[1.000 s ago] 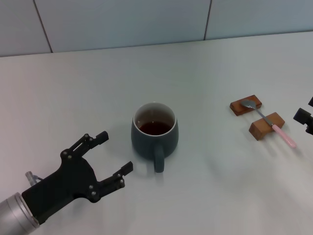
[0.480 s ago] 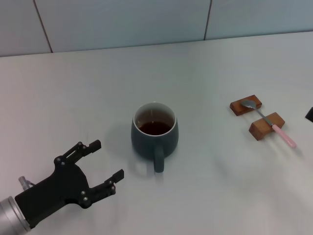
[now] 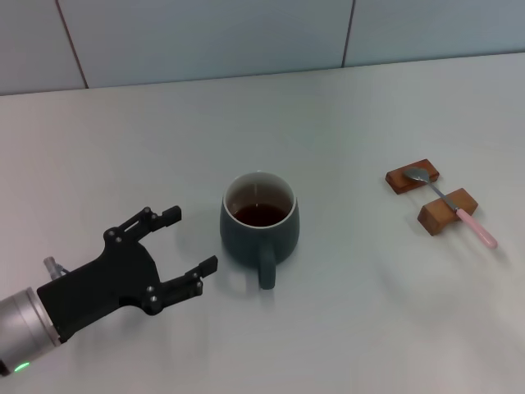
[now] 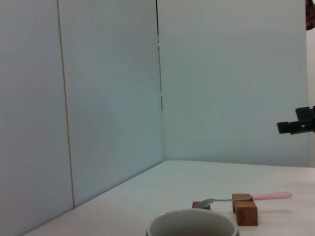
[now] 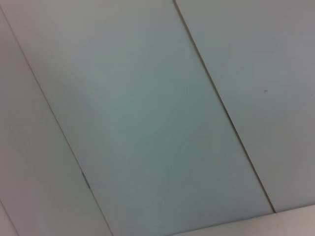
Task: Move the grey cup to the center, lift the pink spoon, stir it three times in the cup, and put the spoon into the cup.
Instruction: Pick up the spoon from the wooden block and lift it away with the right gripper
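The left claw (image 3: 187, 240) reaches in from the seven o'clock corner of the head view, its black palm tilted and its two fingers spread wide, pointing toward the two o'clock direction at the cup (image 3: 259, 222); the fingertips stand just beside the cup's left wall without touching it, and nothing sits between them. The silver forearm behind the claw runs off the lower left edge. One cup stands upright near the middle of the worktop (image 3: 344, 115), dark blue-grey outside and white inside, holding dark reddish-brown liquid, with its single thick handle turned to six o'clock, toward the robot. Well apart from it, at three o'clock, lie two small brown wooden blocks (image 3: 413, 177), and one spoon (image 3: 452, 207) rests across them, its silver bowl on the farther block and its pink handle jutting past the nearer block toward four o'clock. From the left wrist, the cup's pale rim (image 4: 192, 222) shows low down, with the spoon (image 4: 246, 198) bridging the blocks beyond it. A dark piece of the right claw (image 4: 298, 125) hangs in the air beyond the spoon in that view; its fingers are spread. The right wrist camera shows only pale wall panels (image 5: 147, 113).
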`<control>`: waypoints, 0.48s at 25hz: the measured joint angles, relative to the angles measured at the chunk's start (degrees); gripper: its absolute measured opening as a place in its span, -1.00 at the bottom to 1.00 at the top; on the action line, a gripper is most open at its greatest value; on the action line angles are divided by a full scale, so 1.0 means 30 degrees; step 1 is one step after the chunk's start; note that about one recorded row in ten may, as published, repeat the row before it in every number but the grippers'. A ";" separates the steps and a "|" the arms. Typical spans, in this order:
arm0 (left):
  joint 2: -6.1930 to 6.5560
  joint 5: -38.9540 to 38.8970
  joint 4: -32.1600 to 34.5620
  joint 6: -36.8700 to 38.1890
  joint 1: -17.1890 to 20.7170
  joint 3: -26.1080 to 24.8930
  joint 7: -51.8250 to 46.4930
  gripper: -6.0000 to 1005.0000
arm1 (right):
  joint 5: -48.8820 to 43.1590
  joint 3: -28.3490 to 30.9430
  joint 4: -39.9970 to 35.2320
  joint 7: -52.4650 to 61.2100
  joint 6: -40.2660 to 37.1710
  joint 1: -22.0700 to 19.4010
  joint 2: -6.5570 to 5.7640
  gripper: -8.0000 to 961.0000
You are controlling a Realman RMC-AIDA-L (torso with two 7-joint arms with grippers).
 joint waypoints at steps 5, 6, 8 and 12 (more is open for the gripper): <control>0.0006 0.0071 0.0504 -0.0179 -0.0432 0.0052 -0.0738 0.72 | 0.0003 0.0187 0.0028 0.0071 -0.0068 -0.0395 -0.0016 0.63; 0.0006 0.0071 0.0504 -0.0179 -0.0432 0.0052 -0.0738 0.72 | 0.0008 0.0295 0.0034 0.0148 -0.0066 -0.0470 -0.0016 0.63; 0.0006 0.0071 0.0504 -0.0179 -0.0432 0.0052 -0.0738 0.72 | 0.0019 0.0906 0.0048 0.0675 0.0112 -0.0729 0.0004 0.63; 0.0038 0.0135 0.0988 0.0268 -0.0472 0.0302 -0.1017 0.72 | 0.0027 0.1663 0.0054 0.1826 0.0723 -0.0943 0.0101 0.63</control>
